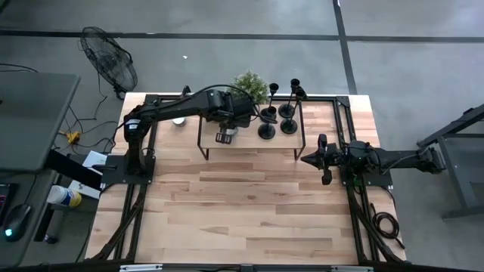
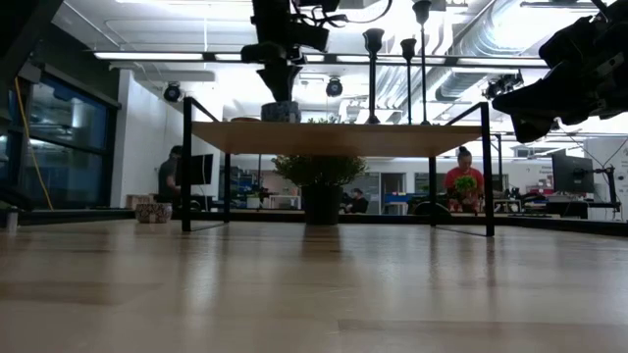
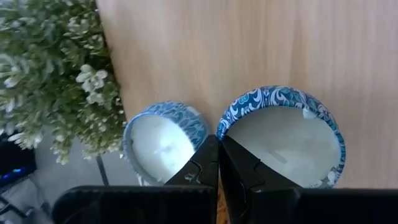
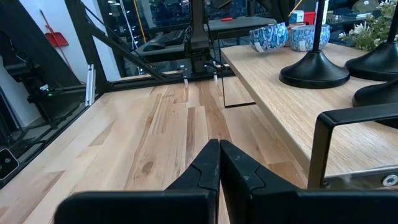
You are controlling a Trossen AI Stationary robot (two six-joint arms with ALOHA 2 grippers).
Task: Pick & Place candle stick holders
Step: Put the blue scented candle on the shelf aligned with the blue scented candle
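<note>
High view: even, soft light, surface [image 1: 249, 204] pale, shadows faint. Low view: bright ceiling lights [image 2: 157, 56] shine toward camera, glare up top; holders [image 2: 373, 74] and shelf [image 2: 334, 137] show as dark shapes. Near surface blurry, shiny patches on wood. Left wrist view: bright, candle tins [image 3: 280, 134] a bit soft. Right wrist view: daylight look, far room blurry, edges bent.

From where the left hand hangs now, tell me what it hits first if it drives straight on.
The left hand, shut, points down over the raised wooden shelf, pinching the rim of one blue patterned candle tin, with another beside it. The held tin would probably meet the shelf first; depth is unclear.
</note>
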